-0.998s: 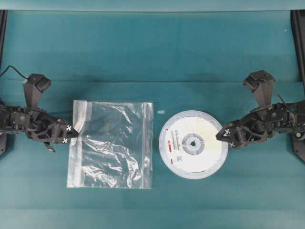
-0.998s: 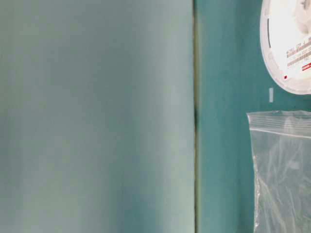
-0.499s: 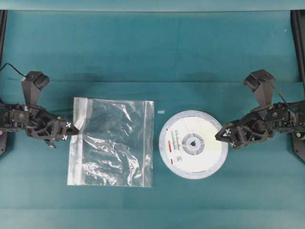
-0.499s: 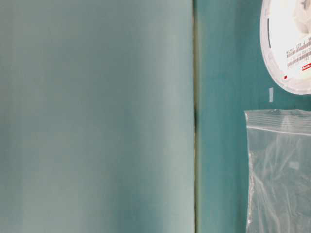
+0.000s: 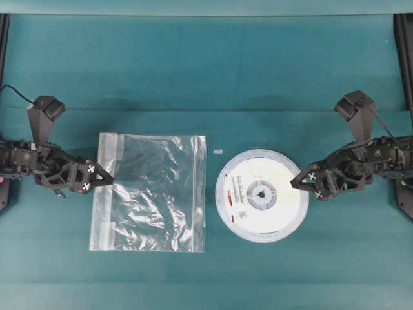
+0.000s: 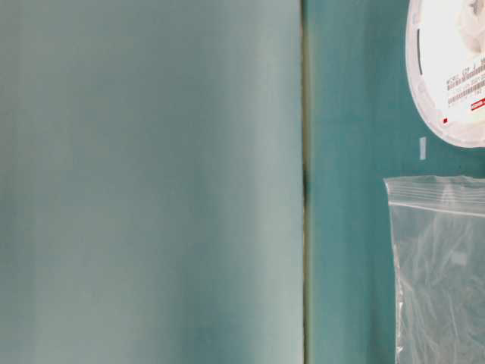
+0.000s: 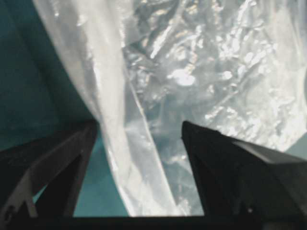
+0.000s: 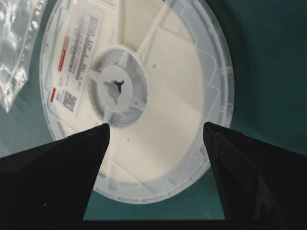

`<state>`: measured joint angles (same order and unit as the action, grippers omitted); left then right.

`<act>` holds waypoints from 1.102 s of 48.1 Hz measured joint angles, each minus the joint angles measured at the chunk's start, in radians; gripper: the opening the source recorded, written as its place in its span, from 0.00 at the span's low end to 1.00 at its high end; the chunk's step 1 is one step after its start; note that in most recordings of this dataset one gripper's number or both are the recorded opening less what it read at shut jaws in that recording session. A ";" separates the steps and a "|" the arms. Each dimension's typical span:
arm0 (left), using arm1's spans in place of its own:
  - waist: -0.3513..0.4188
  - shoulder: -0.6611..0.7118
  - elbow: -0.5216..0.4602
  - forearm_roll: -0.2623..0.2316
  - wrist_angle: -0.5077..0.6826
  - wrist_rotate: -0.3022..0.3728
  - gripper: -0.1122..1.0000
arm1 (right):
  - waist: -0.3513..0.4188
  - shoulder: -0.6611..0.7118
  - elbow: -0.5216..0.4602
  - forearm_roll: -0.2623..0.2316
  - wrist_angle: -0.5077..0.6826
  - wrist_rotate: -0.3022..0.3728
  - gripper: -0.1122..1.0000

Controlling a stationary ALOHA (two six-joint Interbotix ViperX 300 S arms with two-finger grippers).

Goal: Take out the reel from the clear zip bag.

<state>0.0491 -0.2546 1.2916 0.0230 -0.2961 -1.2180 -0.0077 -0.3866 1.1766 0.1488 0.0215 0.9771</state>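
Observation:
The reel (image 5: 262,195) lies flat on the teal table, outside the clear zip bag (image 5: 151,192), which lies flat and empty to its left. My left gripper (image 5: 105,177) is open at the bag's left edge. In the left wrist view that whitish edge (image 7: 120,143) runs between the spread fingers of the gripper (image 7: 139,127). My right gripper (image 5: 299,181) is open at the reel's right rim. In the right wrist view the gripper (image 8: 156,127) has its fingers spread over the reel (image 8: 134,91), holding nothing. The table-level view shows part of the reel (image 6: 455,68) and of the bag (image 6: 439,265).
A small white scrap (image 5: 217,152) lies on the table between the bag and the reel, and also shows in the table-level view (image 6: 422,148). A seam in the table cover (image 6: 304,182) runs past the scrap. Black frame posts (image 5: 404,39) stand at the far corners.
My left gripper has turned level and edged right at the bag's left edge, and the bag has shifted slightly. The right gripper and the reel have hardly moved.

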 measured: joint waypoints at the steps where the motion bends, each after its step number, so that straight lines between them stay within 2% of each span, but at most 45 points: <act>1: -0.002 -0.005 0.000 0.000 0.003 0.002 0.84 | 0.000 -0.002 -0.002 -0.002 -0.002 0.000 0.94; 10: -0.002 -0.081 -0.002 0.000 0.060 0.015 0.85 | -0.003 -0.025 -0.002 -0.029 -0.021 0.000 0.94; 17: -0.002 -0.190 -0.011 0.000 0.133 0.061 0.85 | -0.009 -0.046 -0.005 -0.071 -0.032 0.002 0.94; 29: -0.002 -0.413 -0.043 0.000 0.227 0.224 0.85 | -0.023 -0.100 -0.028 -0.163 -0.034 0.002 0.94; 36: -0.002 -0.543 -0.055 0.000 0.239 0.334 0.85 | -0.034 -0.138 -0.029 -0.207 -0.032 0.000 0.94; 48: -0.012 -0.637 -0.060 0.000 0.245 0.465 0.85 | -0.034 -0.199 -0.029 -0.265 -0.034 -0.002 0.94; 53: -0.028 -0.640 -0.064 0.000 0.244 0.508 0.85 | -0.034 -0.230 -0.029 -0.298 -0.034 -0.031 0.94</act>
<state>0.0215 -0.8943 1.2272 0.0230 -0.0522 -0.7102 -0.0414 -0.6167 1.1474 -0.1488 -0.0123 0.9465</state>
